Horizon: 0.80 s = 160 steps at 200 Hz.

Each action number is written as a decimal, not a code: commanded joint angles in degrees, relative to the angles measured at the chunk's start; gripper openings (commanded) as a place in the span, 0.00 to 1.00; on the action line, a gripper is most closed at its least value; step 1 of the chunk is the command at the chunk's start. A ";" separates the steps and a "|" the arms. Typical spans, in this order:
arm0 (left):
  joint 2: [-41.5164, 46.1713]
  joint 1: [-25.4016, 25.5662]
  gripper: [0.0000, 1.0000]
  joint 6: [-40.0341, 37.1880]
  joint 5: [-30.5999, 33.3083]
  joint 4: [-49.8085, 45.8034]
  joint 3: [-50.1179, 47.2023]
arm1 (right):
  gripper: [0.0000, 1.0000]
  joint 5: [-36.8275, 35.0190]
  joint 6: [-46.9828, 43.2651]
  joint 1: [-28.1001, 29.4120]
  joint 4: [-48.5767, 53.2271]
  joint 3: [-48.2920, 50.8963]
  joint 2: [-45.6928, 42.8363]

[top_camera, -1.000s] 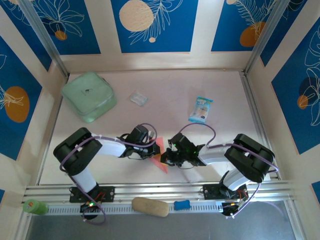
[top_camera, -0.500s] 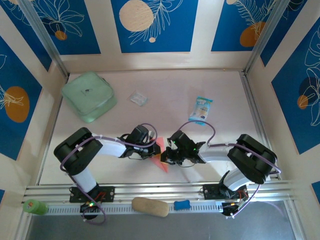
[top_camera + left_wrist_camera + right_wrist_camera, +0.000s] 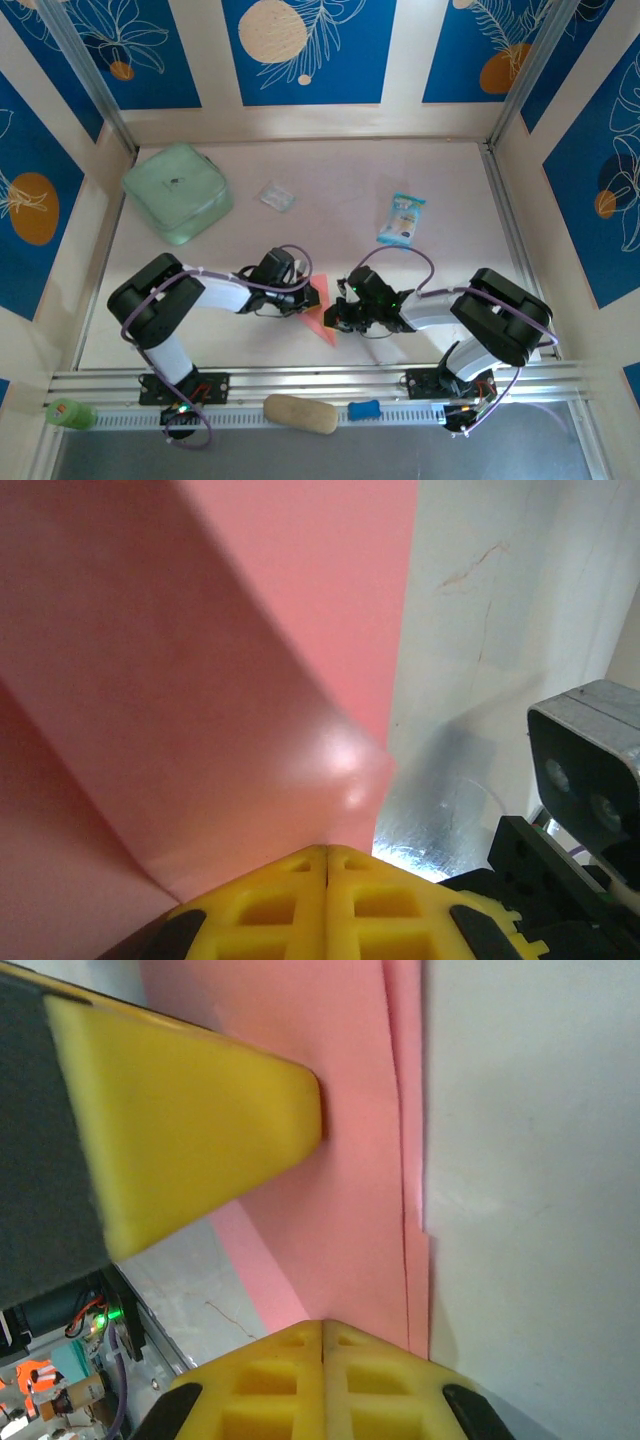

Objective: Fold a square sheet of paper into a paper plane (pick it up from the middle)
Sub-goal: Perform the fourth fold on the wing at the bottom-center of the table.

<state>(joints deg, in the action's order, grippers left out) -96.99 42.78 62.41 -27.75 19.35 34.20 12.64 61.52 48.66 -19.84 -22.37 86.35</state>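
Arms (image 3: 215,292) bent inward low over table (image 3: 350,180), left hand (image 3: 310,297) pinching pink paper (image 3: 321,320), right hand (image 3: 337,314) pressed together against it

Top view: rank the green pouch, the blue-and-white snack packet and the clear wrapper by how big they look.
1. green pouch
2. snack packet
3. clear wrapper
The gaps in size are plain; no two look alike.
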 commanded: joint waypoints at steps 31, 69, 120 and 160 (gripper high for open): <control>-2.95 -4.81 0.00 -2.40 1.87 0.67 -0.38 | 0.01 1.69 -1.73 -0.27 10.82 2.69 0.92; -3.33 -5.82 0.00 -3.57 1.30 0.08 0.58 | 0.01 1.86 -2.09 -0.33 11.08 2.57 1.46; -4.00 -7.68 0.00 -5.78 1.02 -2.82 2.47 | 0.01 1.95 -2.28 -0.43 11.29 2.52 1.81; -4.25 -9.15 0.00 -8.10 1.30 -6.13 4.37 | 0.01 2.18 -2.54 -0.59 11.75 2.25 1.57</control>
<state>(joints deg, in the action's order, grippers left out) -99.50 36.62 57.54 -32.97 16.88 37.17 13.80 60.18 48.07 -19.25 -22.37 86.37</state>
